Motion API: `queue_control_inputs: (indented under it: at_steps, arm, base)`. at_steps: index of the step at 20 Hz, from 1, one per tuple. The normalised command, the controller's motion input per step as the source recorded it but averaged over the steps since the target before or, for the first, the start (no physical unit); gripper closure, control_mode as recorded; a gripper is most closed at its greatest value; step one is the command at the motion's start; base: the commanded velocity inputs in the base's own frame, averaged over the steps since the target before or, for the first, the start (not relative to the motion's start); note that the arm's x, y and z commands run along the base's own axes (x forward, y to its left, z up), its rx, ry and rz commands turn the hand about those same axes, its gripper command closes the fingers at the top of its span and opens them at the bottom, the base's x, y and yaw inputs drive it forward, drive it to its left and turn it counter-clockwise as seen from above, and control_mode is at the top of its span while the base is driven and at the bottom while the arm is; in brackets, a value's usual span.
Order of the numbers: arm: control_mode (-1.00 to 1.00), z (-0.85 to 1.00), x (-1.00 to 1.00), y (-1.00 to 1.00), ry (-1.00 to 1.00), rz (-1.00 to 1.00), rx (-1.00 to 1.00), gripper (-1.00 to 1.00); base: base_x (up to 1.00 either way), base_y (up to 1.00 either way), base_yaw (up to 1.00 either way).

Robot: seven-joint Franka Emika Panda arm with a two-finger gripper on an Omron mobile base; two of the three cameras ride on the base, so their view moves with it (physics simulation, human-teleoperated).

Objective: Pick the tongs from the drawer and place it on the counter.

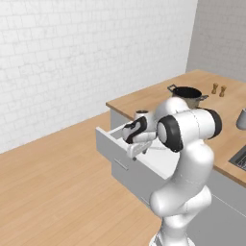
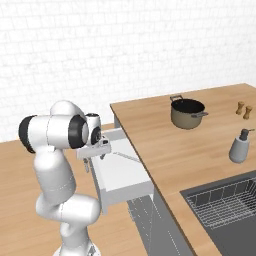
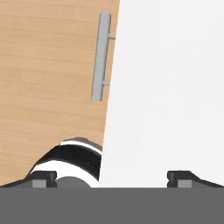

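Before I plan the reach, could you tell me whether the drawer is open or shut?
Open: the drawer is pulled well out from under the counter, its white inside exposed, with the tool hovering over it.

White brick wall (image 1: 72,57) at the far side, grey wall (image 1: 221,33) to the right. Light wooden plank floor (image 1: 48,192) left and near. Grey cabinets (image 2: 165,230) under the worktop, sink with wire rack (image 2: 227,205) near right. Even, flat light.
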Motion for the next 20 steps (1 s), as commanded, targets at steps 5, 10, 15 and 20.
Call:
queue_control_inputs:
  at_steps: [5, 10, 15, 20]
  arm:
    - [-1.0, -0.49, 0.48, 0.0, 0.02, 0.07, 0.0, -1.0]
    - [-1.0, -0.65, -0.01, 0.44, 0.16, 0.18, -0.01, -1.0]
    - [-1.0, -0.51, -0.85, 0.92, 0.18, 0.31, 0.0, -1.0]
    - [-1.0, -0.46, -1.0, 1.0, 0.14, 0.27, 0.0, -1.0]
  base:
    - [0.0, 0.0, 0.0]
    - [0.0, 0.0, 0.0]
    - [0.0, 0.0, 0.0]
    - [0.0, 0.0, 0.0]
